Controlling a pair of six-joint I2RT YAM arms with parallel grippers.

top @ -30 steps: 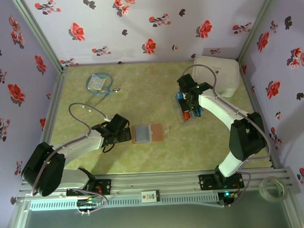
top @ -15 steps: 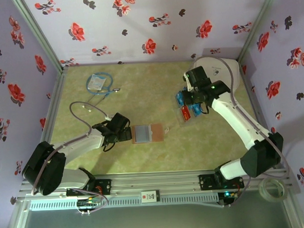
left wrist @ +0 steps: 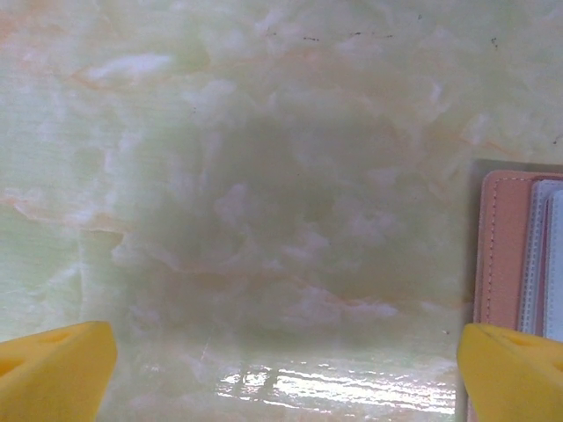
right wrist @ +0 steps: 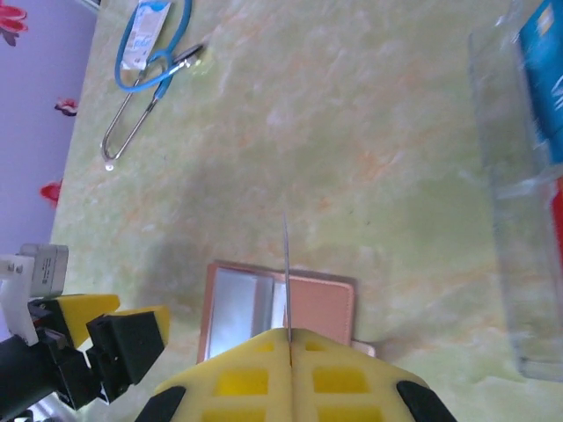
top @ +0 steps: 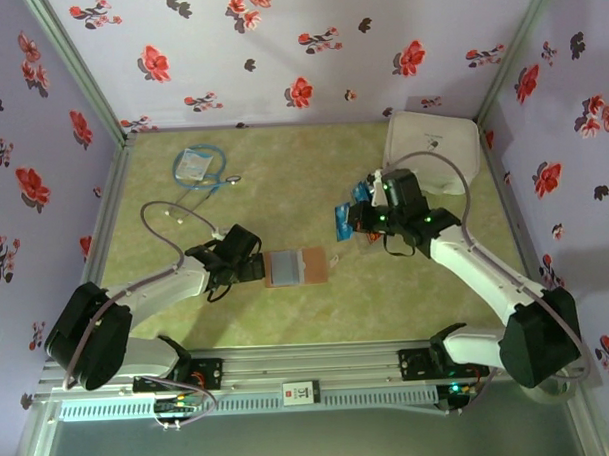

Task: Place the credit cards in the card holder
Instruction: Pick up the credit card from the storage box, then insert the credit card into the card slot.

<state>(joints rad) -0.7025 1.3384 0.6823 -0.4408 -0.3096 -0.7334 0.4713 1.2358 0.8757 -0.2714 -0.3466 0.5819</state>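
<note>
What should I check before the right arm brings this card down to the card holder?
1. Card gripped: right gripper is shut on a blue card, seen edge-on in its wrist view: ok.
2. Card holder lies open with the grey panel up: ok.
3. Card over the holder: in the top view it hangs off to the holder's right, not above it: not ok.
4. Holder steadied: left gripper is open beside the grey side; whether it touches the holder: cannot tell.
5. Free slot for the card: cannot tell.
</note>
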